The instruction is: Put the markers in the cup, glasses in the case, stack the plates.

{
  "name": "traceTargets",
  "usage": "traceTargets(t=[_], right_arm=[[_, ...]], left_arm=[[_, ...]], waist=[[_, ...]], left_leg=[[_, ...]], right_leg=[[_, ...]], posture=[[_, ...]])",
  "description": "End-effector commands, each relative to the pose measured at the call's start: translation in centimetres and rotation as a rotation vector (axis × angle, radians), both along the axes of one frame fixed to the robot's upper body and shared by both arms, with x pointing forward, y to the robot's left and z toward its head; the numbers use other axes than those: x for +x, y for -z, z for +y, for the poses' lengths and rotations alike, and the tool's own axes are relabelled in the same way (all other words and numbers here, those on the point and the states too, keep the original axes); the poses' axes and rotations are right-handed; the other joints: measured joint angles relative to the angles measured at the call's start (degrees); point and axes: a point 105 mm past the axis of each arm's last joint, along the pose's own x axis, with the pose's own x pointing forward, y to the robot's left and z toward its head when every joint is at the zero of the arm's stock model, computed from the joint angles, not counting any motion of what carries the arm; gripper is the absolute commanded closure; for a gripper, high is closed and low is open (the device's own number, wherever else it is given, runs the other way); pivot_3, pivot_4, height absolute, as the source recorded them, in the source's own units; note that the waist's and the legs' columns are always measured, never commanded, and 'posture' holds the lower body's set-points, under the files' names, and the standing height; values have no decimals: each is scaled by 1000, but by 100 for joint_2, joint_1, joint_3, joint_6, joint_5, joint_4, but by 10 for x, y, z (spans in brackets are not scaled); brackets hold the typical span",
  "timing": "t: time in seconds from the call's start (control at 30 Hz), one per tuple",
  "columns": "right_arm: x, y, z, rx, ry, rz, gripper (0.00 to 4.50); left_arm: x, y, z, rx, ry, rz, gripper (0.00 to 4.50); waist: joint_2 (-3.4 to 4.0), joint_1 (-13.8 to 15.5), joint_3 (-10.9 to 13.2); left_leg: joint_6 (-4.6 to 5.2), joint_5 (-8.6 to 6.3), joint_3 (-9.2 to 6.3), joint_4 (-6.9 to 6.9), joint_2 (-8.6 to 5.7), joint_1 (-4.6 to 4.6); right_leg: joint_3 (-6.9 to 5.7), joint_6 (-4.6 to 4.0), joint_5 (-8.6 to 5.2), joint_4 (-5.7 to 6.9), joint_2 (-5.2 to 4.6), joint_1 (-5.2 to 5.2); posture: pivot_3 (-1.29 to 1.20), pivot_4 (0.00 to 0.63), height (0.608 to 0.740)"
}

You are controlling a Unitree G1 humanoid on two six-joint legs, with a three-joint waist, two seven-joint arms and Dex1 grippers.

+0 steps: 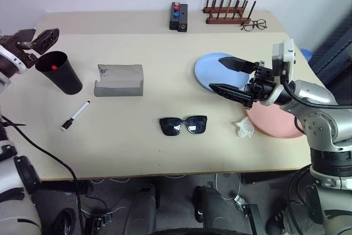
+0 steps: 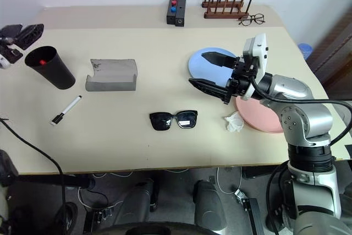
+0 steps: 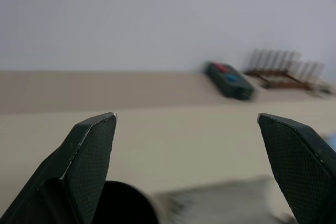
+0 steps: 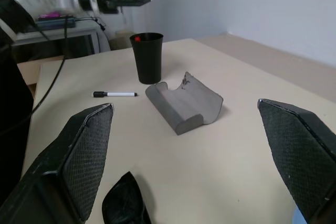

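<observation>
Left gripper (image 1: 38,41): jaws apart, empty, just above the cup's rim.
Cup (image 1: 59,72): upright at table's left; red-capped marker (image 1: 53,66) inside.
White marker (image 1: 75,115): flat on table (image 1: 137,147), near cup.
Case (image 1: 119,80): between cup and blue plate (image 1: 212,70).
Sunglasses (image 1: 183,125): table centre-front.
Right gripper (image 1: 225,75): jaws apart, empty, over blue plate.
Pink plate (image 1: 275,124): beside blue plate.

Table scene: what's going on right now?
The left gripper is open just above the black cup, which has the red-capped marker inside. The white marker lies on the table. The right gripper is open over the blue plate. The sunglasses are outside the grey case.
</observation>
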Motion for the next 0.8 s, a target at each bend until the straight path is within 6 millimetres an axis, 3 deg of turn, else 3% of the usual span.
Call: traceTargets(t=[0.03, 0.23, 0.33, 0.53, 0.8], right_arm=[[-3, -12, -4, 6, -1, -53, 0], [-3, -11, 1, 14, -11, -52, 0], [-3, -10, 1, 13, -11, -51, 0], [-3, -10, 0, 9, -4, -50, 0], [-5, -9, -2, 4, 17, -50, 0]], left_arm=[[-19, 10, -25, 58, 127, 192, 39], [-24, 49, -21, 135, 9, 486, 39], [-24, 71, -12, 271, -49, 588, 39], [-1, 99, -5, 402, -77, 662, 39], [18, 120, -24, 433, 11, 758, 39]], waist=[[1, -1, 0], [2, 27, 1], [2, 25, 1], [2, 49, 1], [0, 24, 1]], left_leg=[[0, 0, 0, -2, 1, 1], [-1, -1, -1, -1, 5, -1], [-1, 0, -1, -1, 5, -3], [0, 0, -1, -2, 5, -8], [0, 0, -1, 1, 5, -15]], right_leg=[[0, -2, -1, 0, 1, -1], [0, -22, -12, -3, 3, -2], [0, -22, -12, -3, 4, -5], [0, -23, -11, -3, 7, -11], [0, -18, -9, -3, 9, -13]], posture=[[0, 150, 740], [0, 150, 740], [0, 150, 740], [0, 150, 740], [0, 150, 740]])
